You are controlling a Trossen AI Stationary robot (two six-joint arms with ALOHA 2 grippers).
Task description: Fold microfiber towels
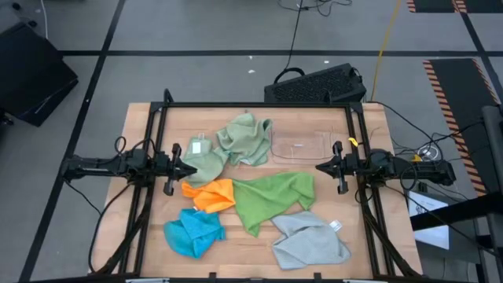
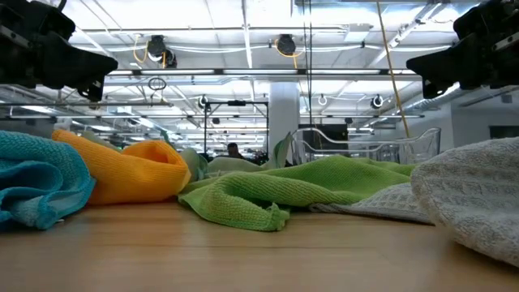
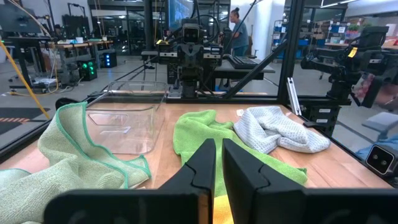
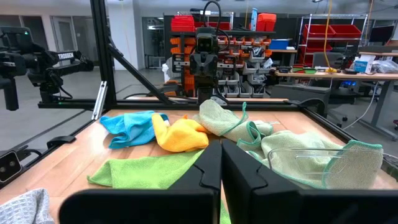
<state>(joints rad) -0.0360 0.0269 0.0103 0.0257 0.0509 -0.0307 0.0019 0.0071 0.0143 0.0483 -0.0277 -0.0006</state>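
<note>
A: From above, we're looking at the left gripper [image 1: 182, 168] hanging at the desk's left edge and the right gripper [image 1: 324, 167] at the right edge, both pinched shut on nothing. Between them the microfiber towels are lying crumpled: two sage green towels [image 1: 245, 138] toward the far edge, the bright green towel [image 1: 271, 198] in the middle, the orange towel [image 1: 211, 195] beside it, the blue towel [image 1: 193, 231] near the near-left corner, the grey towel [image 1: 308, 240] near the near-right corner.

B: And the clear tray [image 1: 301, 146] is sitting by the far-right part, with a sage towel touching it.

A: At desk level, we're seeing orange leaning on blue, and the bright green one spilling toward the grey.

B: From the left wrist, the closed fingers [image 3: 200, 167] are pointing across the bright green towel at the grey one.

A: From the right wrist, the shut fingers [image 4: 208, 163] are facing the orange and blue pair.

B: We're worrying about the overlaps. Grabbing one towel may be dragging its neighbour along, and pulling the sage one could be shoving the tray.
</note>
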